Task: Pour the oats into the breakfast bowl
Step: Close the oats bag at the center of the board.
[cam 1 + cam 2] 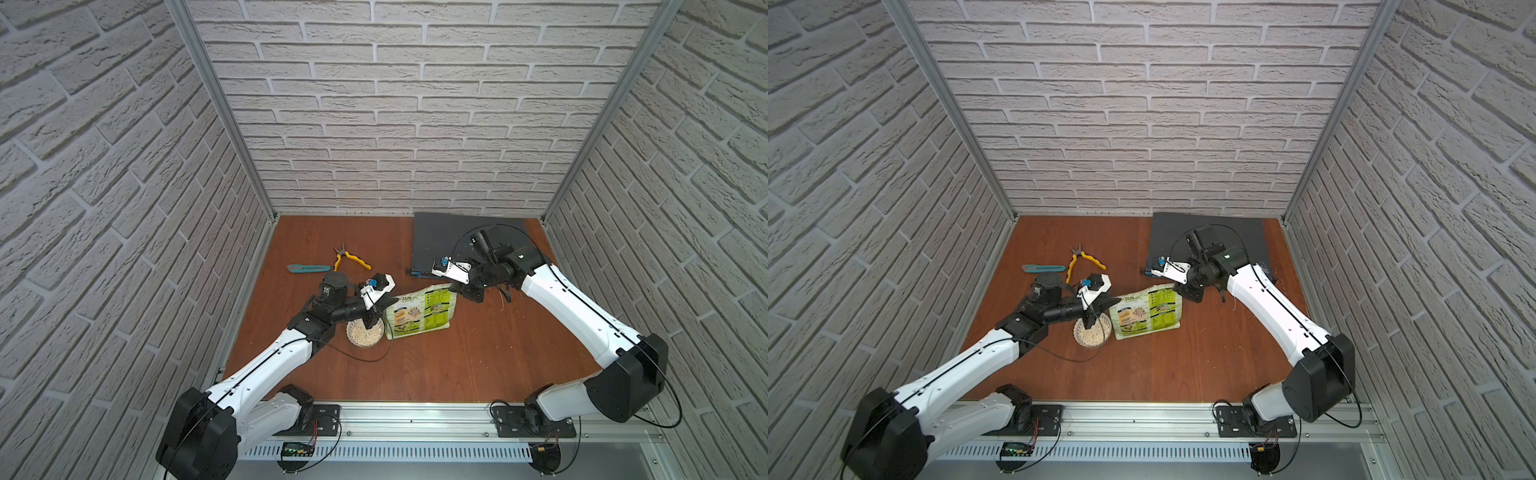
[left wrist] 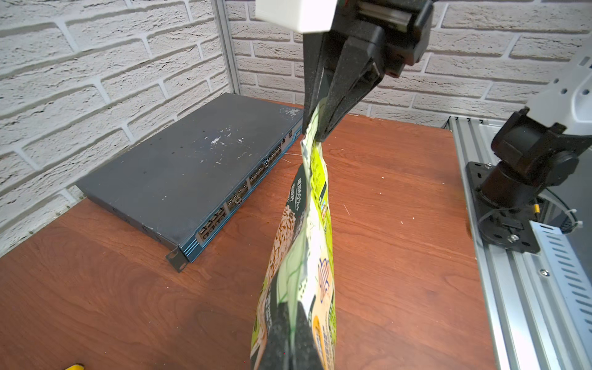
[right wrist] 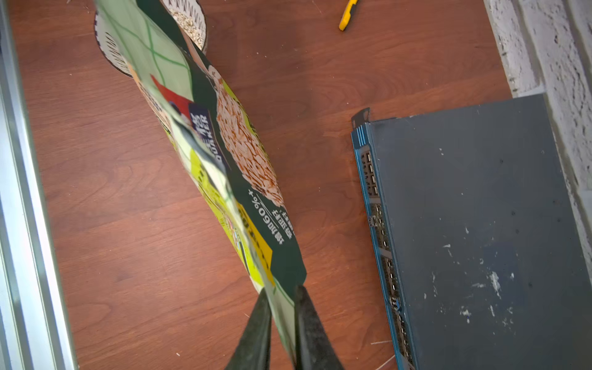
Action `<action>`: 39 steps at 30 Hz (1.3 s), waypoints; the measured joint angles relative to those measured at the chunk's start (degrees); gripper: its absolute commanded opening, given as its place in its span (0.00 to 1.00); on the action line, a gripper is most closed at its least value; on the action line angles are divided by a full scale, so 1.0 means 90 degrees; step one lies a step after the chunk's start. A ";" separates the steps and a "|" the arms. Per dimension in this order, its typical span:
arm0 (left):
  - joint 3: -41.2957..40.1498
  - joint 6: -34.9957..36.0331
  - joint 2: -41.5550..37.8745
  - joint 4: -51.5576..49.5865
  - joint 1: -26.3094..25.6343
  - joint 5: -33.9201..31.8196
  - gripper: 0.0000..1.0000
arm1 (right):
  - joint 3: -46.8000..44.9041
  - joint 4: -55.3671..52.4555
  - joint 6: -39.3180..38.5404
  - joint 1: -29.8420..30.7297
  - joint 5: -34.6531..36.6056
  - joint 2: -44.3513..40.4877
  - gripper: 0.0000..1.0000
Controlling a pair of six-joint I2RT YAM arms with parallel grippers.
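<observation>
Nearest runs a ribbed aluminium rail (image 1: 415, 415), then the smooth, reddish wood-grain tabletop (image 1: 436, 365). On it sits the round white bowl (image 1: 351, 337), its wall patterned with dark lines, holding pale, flaky oats (image 1: 363, 334). The black left fingers (image 1: 370, 321) hang over the bowl, closed on one end of the glossy green pouch (image 1: 419, 313). The pouch is stretched off the tabletop, creased and twisted, and the grainy black right fingers (image 3: 256, 323) pinch its opposite corner tight. Beyond lie slim yellow-handled pliers (image 1: 349, 259) and a teal cutter (image 1: 305, 269), near each other. Farther back on the right lies a flat, dark grey metal box (image 1: 449, 237), scuffed with white marks, its ported front edge blue. It lies by the rough white brick wall (image 1: 395, 124).
</observation>
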 measured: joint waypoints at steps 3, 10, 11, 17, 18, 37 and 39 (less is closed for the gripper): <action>0.0073 0.0000 0.0092 0.0032 -0.0002 0.0044 0.27 | -0.0073 -0.0024 0.0002 -0.0019 -0.0005 -0.0078 0.04; 0.0437 -0.0066 0.0653 0.0306 -0.0219 0.0112 0.38 | -0.0112 -0.0046 0.0051 -0.0058 -0.0141 -0.0114 0.04; 0.0500 -0.0066 0.0770 0.0325 -0.0267 0.0117 0.36 | -0.0117 -0.0046 0.0051 -0.0063 -0.0153 -0.0119 0.04; 0.0748 -0.0049 0.1248 0.0376 -0.0403 0.0197 0.00 | -0.0141 -0.0044 0.0051 -0.0063 -0.0163 -0.0138 0.04; 0.0750 -0.0061 0.1265 0.0376 -0.0403 0.0206 0.00 | -0.0151 -0.0046 0.0051 -0.0063 -0.0165 -0.0155 0.04; 0.0974 0.0017 0.1506 0.0379 -0.0466 0.0177 0.00 | -0.0233 -0.0024 0.0078 -0.0092 -0.0087 -0.0238 0.04; 0.0925 0.0039 0.1404 0.0328 -0.0427 0.0170 0.13 | -0.0267 -0.0007 0.0078 -0.0097 -0.0075 -0.0279 0.04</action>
